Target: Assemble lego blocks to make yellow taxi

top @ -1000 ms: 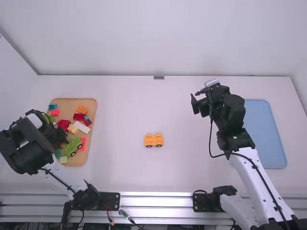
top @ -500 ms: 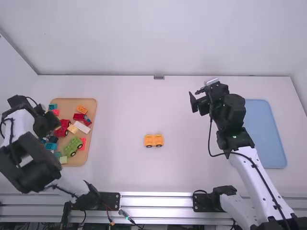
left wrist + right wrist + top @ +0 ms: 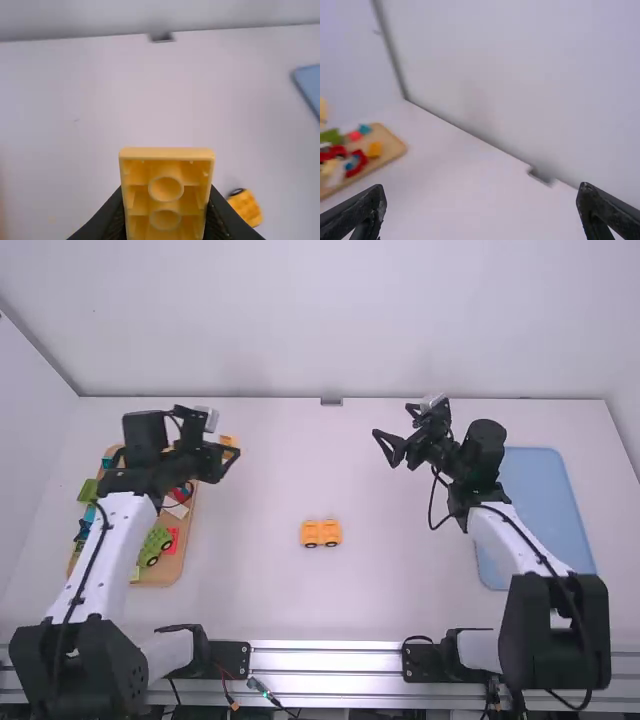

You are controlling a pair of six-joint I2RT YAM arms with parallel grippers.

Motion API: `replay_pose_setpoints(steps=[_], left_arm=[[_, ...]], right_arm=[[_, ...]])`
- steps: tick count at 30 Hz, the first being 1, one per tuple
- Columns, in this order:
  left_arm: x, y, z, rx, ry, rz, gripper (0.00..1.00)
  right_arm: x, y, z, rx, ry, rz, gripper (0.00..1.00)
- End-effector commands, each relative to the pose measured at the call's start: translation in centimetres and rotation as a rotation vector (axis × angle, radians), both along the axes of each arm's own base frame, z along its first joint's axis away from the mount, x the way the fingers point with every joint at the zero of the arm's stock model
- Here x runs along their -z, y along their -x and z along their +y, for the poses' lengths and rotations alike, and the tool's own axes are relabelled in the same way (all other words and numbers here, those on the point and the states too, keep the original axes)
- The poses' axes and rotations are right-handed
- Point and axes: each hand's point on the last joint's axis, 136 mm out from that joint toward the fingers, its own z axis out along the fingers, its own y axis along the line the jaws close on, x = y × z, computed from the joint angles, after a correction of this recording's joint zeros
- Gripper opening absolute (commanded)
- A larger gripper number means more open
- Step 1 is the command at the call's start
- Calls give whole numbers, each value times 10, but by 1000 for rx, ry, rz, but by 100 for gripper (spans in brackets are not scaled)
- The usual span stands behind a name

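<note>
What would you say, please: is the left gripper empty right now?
No, the left gripper has a yellow block clamped between its two fingers, with the block's hollow underside showing.

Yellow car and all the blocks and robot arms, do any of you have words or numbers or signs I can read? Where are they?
No words, numbers or signs can be read here.
Yellow block in the left hand: no writing on the side we see.
Yellow car and blocks on the wooden board: too small to tell.
Left arm, right arm, blue tray: none readable.
</note>
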Motion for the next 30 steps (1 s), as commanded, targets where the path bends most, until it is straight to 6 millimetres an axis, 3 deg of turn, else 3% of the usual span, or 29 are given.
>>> replay_pose_setpoints(steps=[1, 6, 9, 12, 13, 16, 21, 30], left_arm=[[-1, 12, -45, 151, 63, -15, 29], [0, 24, -108, 394, 145, -78, 29], [3, 29, -135, 494, 174, -112, 32], [7, 29, -150, 540, 185, -123, 32], [11, 30, -156, 562, 186, -129, 31], [18, 26, -166, 597, 182, -145, 29], [27, 17, -169, 603, 187, -159, 29], [10, 24, -180, 725, 246, -260, 28]], right_arm=[[0, 34, 29, -328, -93, 68, 99], [13, 49, 53, -564, -136, 93, 99], [16, 58, 70, -711, -126, 106, 99], [18, 62, 83, -808, -112, 133, 99], [19, 63, 90, -854, -105, 154, 94], [21, 59, 104, -878, -121, 230, 87], [25, 63, 112, -897, -129, 277, 87], [29, 63, 109, -889, -135, 298, 73]])
